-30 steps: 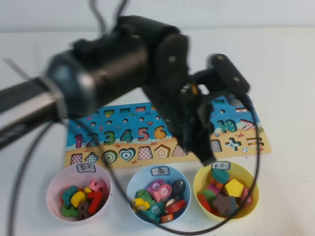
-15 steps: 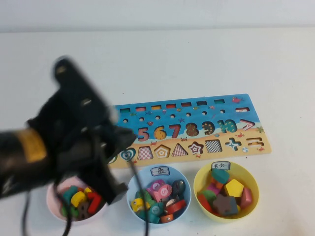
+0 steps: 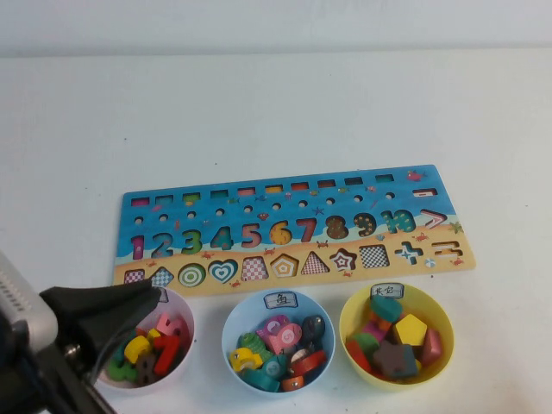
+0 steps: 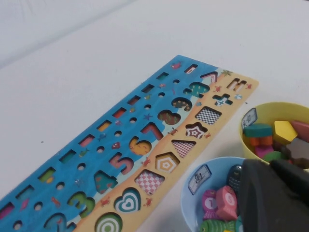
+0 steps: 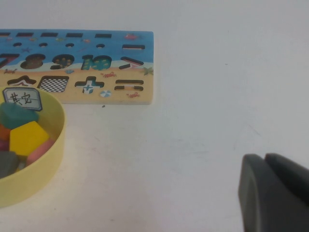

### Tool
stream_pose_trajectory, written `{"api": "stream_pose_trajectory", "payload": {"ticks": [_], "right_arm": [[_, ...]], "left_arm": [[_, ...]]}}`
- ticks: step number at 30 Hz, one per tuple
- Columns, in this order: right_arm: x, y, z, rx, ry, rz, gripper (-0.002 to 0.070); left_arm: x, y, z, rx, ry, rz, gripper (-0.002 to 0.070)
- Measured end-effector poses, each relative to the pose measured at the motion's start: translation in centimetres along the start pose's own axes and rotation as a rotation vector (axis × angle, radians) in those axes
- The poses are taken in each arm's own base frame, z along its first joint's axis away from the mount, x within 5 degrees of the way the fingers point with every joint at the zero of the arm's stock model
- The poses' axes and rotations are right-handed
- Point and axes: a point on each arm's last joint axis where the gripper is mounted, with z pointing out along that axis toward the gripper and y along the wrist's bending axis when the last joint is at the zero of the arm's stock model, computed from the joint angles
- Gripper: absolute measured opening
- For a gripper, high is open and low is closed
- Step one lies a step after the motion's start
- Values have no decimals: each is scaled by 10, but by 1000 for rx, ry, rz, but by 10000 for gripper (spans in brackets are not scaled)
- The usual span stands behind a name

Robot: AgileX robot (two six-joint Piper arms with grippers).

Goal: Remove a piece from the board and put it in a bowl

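Observation:
The board (image 3: 293, 228) lies across the middle of the table, and its triangle slot (image 3: 315, 263) is empty. The yellow bowl (image 3: 354, 315) stands at the front right with several blocks in it. A red block (image 3: 430, 346), probably the triangle piece, lies at the bowl's right side beside a yellow pentagon. My left gripper (image 3: 148, 298) is shut and empty at the front left, over the pink bowl (image 3: 183, 316). In the left wrist view its fingers (image 4: 268, 165) hang above the light blue bowl (image 4: 193, 191). My right gripper (image 5: 264, 157) is shut and empty over bare table, right of the yellow bowl (image 5: 50, 154).
The pink bowl holds number pieces. The light blue bowl (image 3: 237, 319) in the middle holds fish pieces. Each of the three bowls has a small white label on its rim. Bare white table stretches behind the board and to its right.
My left arm has swung away from above the yellow bowl, across the board, rising to the front left corner. The board and the light blue and yellow bowls now show in full.

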Motion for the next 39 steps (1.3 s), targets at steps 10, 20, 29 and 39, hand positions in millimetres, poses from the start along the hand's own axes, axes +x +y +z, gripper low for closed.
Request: {"api": "stream_pose_trajectory", "payload": {"ticks": [10,20,29,39], "right_arm": [[0,0,0,0,0,0,-17],[0,0,0,0,-2,0,-17],[0,0,0,0,-2,0,-17],[0,0,0,-1,-6,1,-17]], "left_arm": [[58,6,-23,-198,-319,20,-2],[114,20,-53,-698,-407,-102,-2],[151,19,-45,-729,-33,-243,-3],[158,17,-45,-720,39,-260,-3]]}}
